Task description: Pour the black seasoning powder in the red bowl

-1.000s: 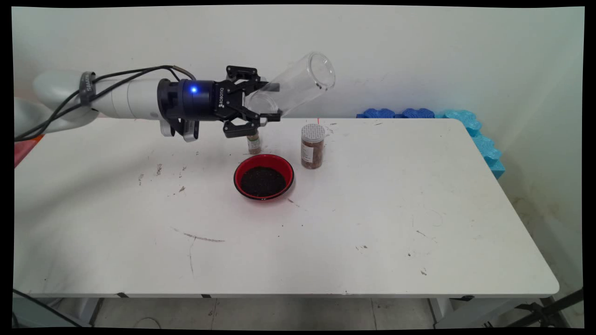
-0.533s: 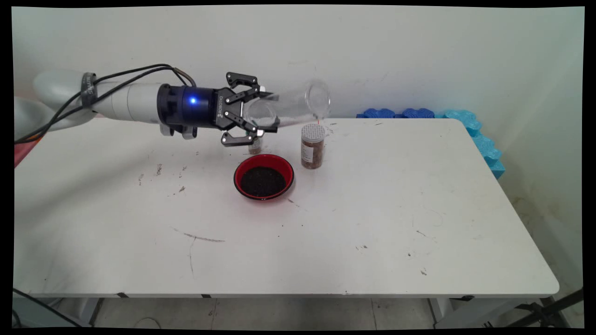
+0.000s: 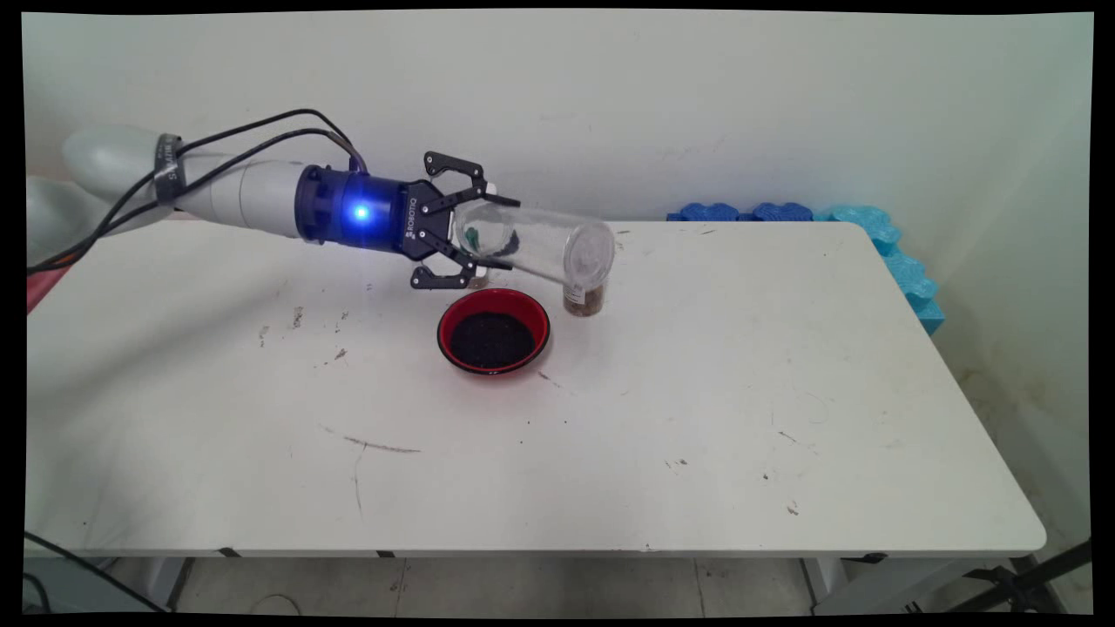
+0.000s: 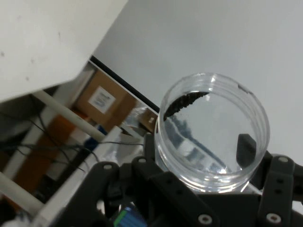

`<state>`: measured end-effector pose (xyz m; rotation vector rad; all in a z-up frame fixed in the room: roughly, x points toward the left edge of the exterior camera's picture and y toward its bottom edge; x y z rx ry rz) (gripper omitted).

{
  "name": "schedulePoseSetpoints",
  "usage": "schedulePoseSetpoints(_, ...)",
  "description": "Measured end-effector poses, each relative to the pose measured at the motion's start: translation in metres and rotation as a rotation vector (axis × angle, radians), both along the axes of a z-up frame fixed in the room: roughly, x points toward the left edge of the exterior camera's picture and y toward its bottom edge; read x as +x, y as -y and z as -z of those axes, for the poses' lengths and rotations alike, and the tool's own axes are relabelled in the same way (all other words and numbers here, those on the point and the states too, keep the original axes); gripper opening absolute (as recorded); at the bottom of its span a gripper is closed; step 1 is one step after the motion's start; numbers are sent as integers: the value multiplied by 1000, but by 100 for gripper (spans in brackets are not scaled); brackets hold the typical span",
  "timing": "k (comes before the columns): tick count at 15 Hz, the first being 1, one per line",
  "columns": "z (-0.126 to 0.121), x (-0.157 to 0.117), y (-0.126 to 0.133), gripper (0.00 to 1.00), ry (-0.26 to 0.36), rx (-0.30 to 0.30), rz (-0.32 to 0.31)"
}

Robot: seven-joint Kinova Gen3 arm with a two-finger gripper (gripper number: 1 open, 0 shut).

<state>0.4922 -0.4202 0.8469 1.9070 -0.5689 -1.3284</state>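
Note:
My gripper [image 3: 488, 232] is shut on a clear plastic jar [image 3: 540, 246], held on its side above the table with its base tipped down to the right. In the hand view the jar [image 4: 213, 130] stands between my fingers [image 4: 246, 150], with a thin streak of dark grains clinging inside its rim. Just below and in front of the jar sits a red bowl [image 3: 494, 330] filled with dark grains. A spice jar [image 3: 585, 300] with brown contents stands right behind the clear jar's base, mostly hidden by it.
A small bottle [image 3: 477, 280] stands behind the bowl, mostly hidden by my gripper. Blue foam pieces [image 3: 819, 214] line the table's far right corner. The white table [image 3: 697, 418] carries scattered dark marks and crumbs.
The jar's base swung down from pointing up-right to pointing down-right, now covering the spice jar's lid. My gripper rotated and dropped slightly, still holding the jar.

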Motion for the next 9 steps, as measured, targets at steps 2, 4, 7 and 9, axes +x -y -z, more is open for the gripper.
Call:
schedulePoseSetpoints(2,0,1,1,0,48,-75,25)
schedulePoseSetpoints(4,-1,1,3,0,86,-136,48)
schedulePoseSetpoints(7,-3,1,5,0,141,-226,81)
schedulePoseSetpoints(9,-7,0,6,0,188,-308,113)
